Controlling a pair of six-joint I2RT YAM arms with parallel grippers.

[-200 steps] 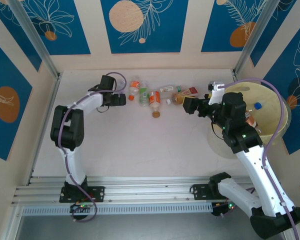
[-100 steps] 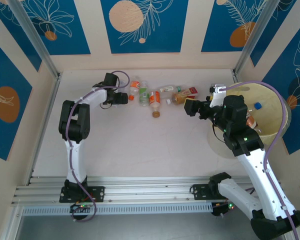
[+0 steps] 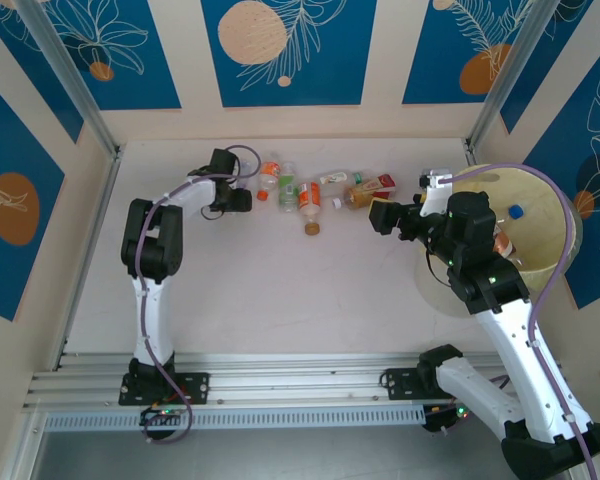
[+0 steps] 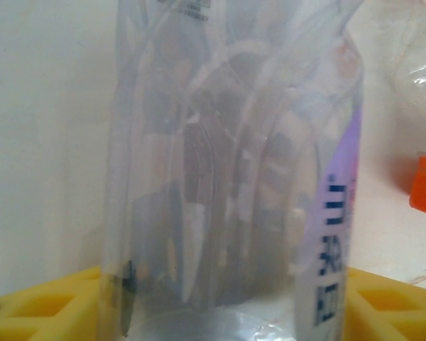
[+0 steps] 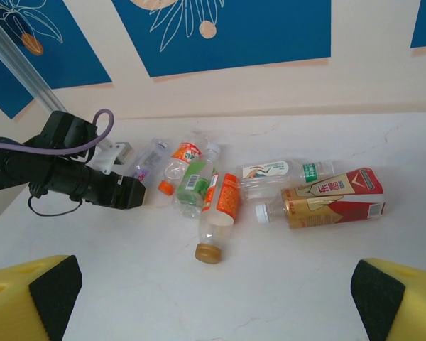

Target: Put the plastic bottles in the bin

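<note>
The left gripper (image 3: 238, 200) straddles 1 clear bottle (image 4: 227, 156), grip impossible to tell, while the right gripper (image 3: 382, 215) hangs wide open beside the bin (image 3: 545, 200).

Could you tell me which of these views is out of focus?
Left wrist view: the clear bottle sits too close and blurred, between the yellow fingertips. Right wrist view: sharp, with crisp print on the red-labelled bottle. Top view: evenly lit, soft shadows.
</note>
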